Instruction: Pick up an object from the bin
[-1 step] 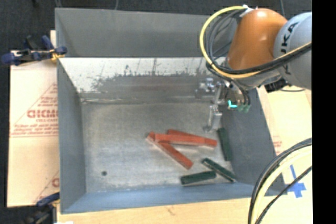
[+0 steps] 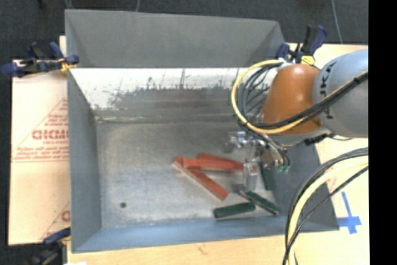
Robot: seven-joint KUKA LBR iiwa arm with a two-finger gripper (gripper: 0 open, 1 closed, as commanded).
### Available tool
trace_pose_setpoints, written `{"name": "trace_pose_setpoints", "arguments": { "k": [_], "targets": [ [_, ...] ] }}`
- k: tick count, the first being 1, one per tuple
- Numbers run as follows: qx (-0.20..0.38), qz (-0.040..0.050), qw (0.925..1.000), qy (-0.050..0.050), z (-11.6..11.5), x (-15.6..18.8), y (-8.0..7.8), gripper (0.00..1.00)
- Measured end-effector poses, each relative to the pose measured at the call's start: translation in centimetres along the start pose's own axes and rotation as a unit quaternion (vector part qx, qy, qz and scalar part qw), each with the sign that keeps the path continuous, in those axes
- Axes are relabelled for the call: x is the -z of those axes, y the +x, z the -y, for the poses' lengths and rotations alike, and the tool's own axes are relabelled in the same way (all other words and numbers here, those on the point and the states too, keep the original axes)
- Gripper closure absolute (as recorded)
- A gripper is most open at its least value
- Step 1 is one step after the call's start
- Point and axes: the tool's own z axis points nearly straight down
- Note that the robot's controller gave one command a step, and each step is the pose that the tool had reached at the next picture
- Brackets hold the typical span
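Note:
My gripper [image 2: 251, 175] hangs low over the right part of the bin floor, its tip just past the right end of a flat red bar [image 2: 211, 163] that lies nearly level. A second red bar [image 2: 208, 184] slants down to the right beneath the first. Just below the gripper lie two dark green bars, one short and slanted [image 2: 259, 202], one along the front [image 2: 234, 211]. Another dark green piece [image 2: 270, 177] stands close to the gripper's right side, partly hidden by it.
The arm with its orange cover and looped cables reaches in over the bin's right wall. A small dark spot marks the floor at the front left.

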Motion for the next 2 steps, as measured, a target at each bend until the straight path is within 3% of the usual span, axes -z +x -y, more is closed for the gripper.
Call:
{"name": "trace_pose_setpoints", "arguments": {
  "k": [1, 2],
  "targets": [
    [0.001, 0.0048, 1.0000, 0.001, 0.0, 0.5, -0.4, 1.00],
    [-0.007, 0.0089, 0.9999, 0.001, -3.0, 16.1, -2.9, 1.00]
  ]
}}
